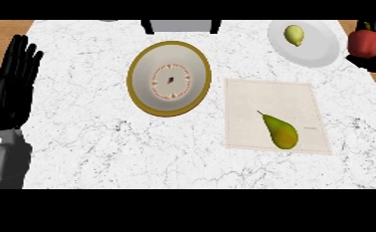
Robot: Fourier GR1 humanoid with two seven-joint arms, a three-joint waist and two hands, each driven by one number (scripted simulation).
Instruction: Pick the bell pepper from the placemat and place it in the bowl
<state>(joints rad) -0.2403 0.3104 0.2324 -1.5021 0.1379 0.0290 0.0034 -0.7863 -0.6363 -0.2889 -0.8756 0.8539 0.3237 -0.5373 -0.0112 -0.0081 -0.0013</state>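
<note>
A red bell pepper point(362, 42) shows at the far right edge, past the counter's right border. A black part of my right hand point(360, 62) lies just under it; whether it grips the pepper is hidden. On the beige placemat point(273, 96), right of centre, lies a green-yellow pear point(280, 132). The bowl point(169, 78), gold-rimmed with a patterned white inside, stands left of the mat with nothing in it. At the left edge my left hand point(18, 84) rests open, fingers up.
A white plate point(317, 47) with a lemon point(294, 35) stands at the back right, close to the pepper. A grey-and-black object point(180, 26) sits at the back edge behind the bowl. The marble counter point(110, 146) ends at wood at the back left.
</note>
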